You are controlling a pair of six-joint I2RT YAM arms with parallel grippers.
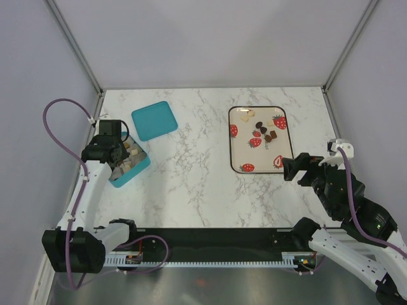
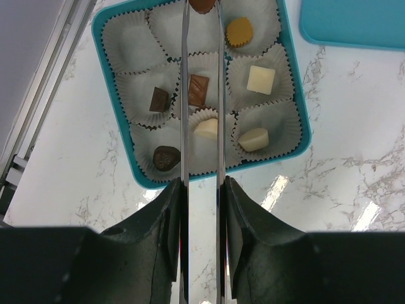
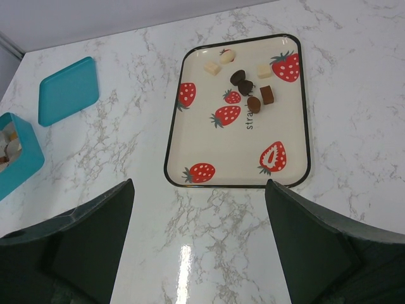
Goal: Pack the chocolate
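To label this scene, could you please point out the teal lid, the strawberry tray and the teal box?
teal lid (image 3: 68,90): right wrist view, its middle.
strawberry tray (image 3: 237,149): right wrist view, bare cream floor.
teal box (image 3: 24,163): right wrist view, outer side wall.

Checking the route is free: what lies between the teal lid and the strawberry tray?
Nothing: bare marble table separates teal lid and strawberry tray, shown in the top and right wrist views.

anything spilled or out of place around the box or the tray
Nothing stands out. Chocolates sit in paper cups inside the teal box, one is in my left gripper, the rest lie on the strawberry tray, none on the table. The lid lies flat beside the box.
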